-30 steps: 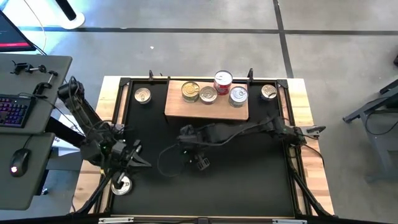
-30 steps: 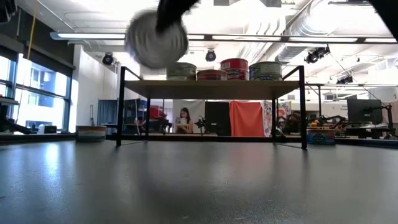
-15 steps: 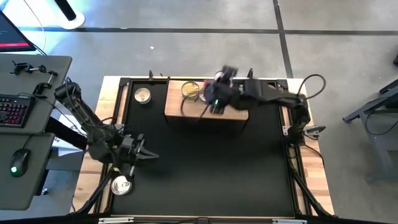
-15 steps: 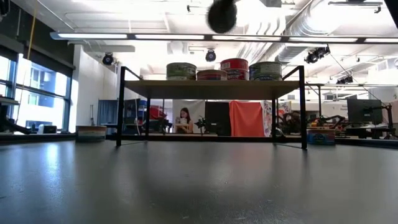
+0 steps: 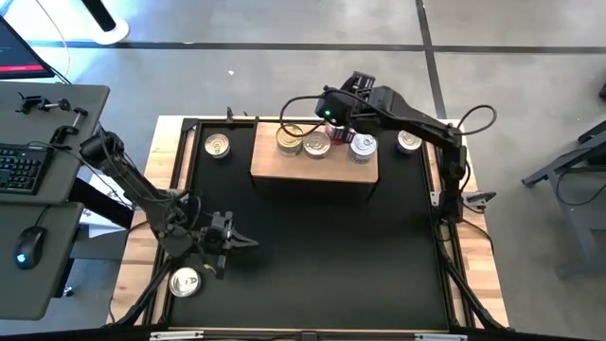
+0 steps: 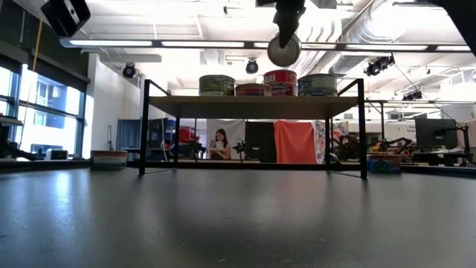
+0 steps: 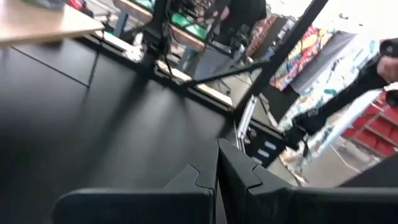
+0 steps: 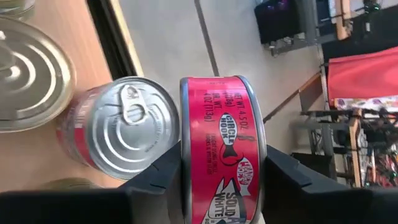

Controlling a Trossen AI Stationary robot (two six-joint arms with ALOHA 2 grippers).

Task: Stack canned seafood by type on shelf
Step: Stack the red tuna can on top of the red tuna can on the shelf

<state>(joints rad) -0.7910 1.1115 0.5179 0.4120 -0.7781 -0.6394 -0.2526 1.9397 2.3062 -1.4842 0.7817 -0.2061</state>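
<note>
- We hold a red tin (image 8: pixel 219 149) on its edge in the right pincer (image 8: pixel 217 180), clamped on its flat faces, over the shelf (image 5: pixel 275 163).
- A second red tin (image 8: pixel 118 130) stands upright just beside it.
- The left pincer (image 7: pixel 217 165), fingers together, waits low above the table (image 5: pixel 331 256).

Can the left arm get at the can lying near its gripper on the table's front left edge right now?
Probably yes: the left gripper, fingers shut, sits beside that silver-lidded can with nothing between them.

Dark jointed arms, black cables
</note>
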